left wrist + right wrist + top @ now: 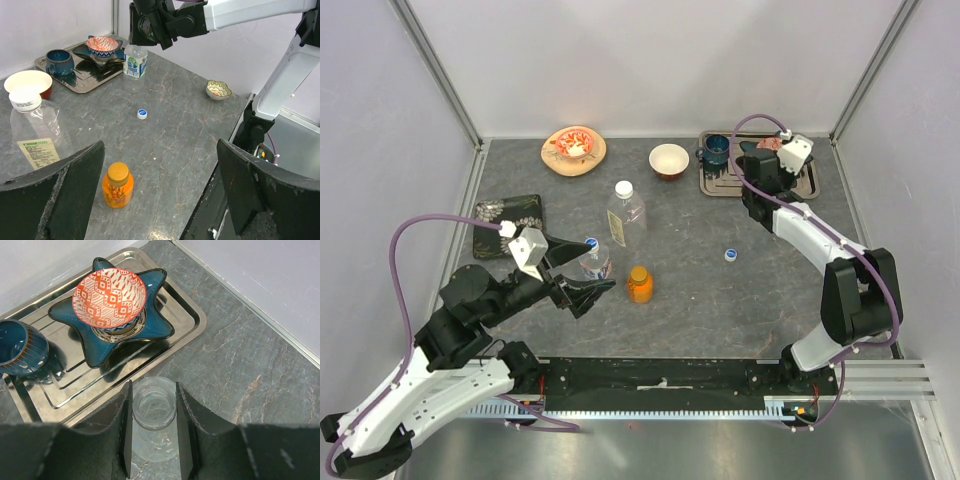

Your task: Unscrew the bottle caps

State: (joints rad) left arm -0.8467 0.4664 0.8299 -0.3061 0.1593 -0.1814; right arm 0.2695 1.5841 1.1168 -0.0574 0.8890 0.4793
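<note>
While the counter point(740, 300) carries everything, the right gripper point(152, 432) has its fingers clamped on an uncapped short bottle point(154, 410) beside the tray point(192, 315), probably parking it. Left gripper point(588, 290) gapes wide near the orange bottle point(640, 285), likely next. Loose blue cap point(730, 255) lies mid-counter.

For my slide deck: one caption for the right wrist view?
Right end effector grips an uncapped clear bottle beside the metal tray.

Steel tray point(192, 322) bearing star dish point(155, 330), patterned bowl point(110, 295), blue mug point(20, 350).
</note>
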